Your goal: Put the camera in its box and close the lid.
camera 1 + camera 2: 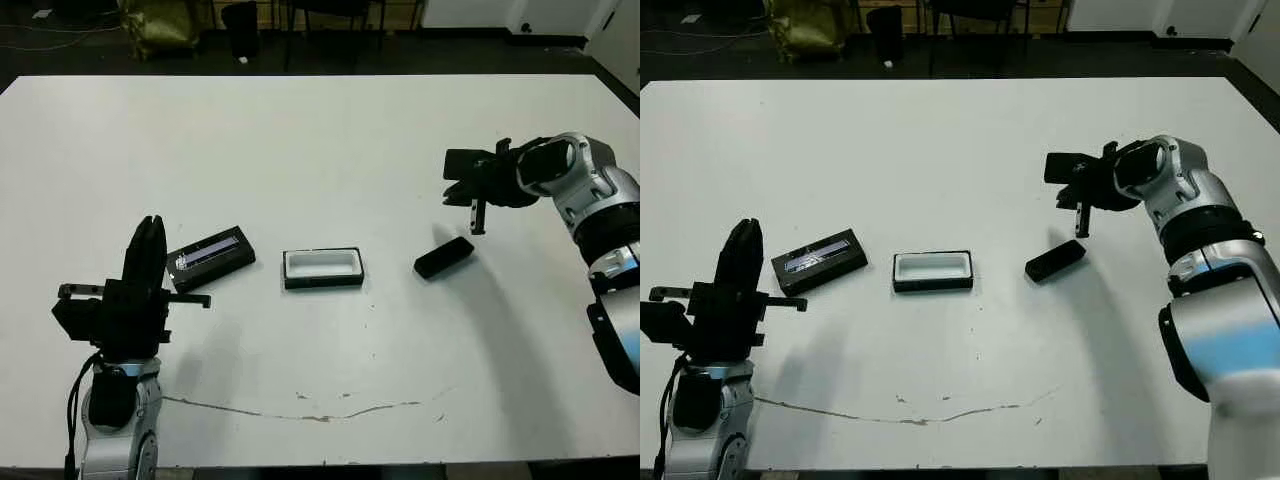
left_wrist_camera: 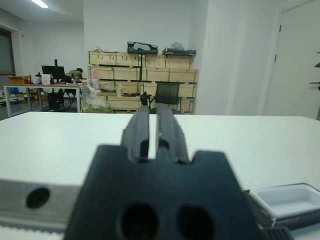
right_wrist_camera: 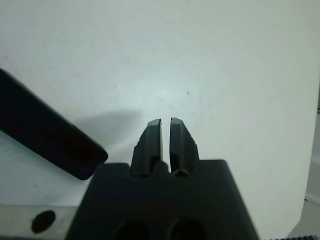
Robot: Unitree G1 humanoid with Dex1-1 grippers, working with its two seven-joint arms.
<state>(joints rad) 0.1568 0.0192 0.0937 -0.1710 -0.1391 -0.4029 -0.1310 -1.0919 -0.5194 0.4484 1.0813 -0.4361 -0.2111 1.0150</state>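
The camera (image 3: 47, 130) runs off the left edge of the right wrist view; the box (image 2: 287, 200) is partly cut off at the left wrist view's lower right.

Black camera (image 1: 443, 258), white-lined black box (image 1: 322, 268), black lid (image 1: 210, 257) with silvery-grey stripe.

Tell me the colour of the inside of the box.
White inside the box, black outside; clearest in the left eye view.

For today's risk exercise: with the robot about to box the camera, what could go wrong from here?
1. The right gripper is shut above the camera; descending like that would likely shove it, not grasp it.
2. The box sits loose on the table; inserting the camera could push it away.
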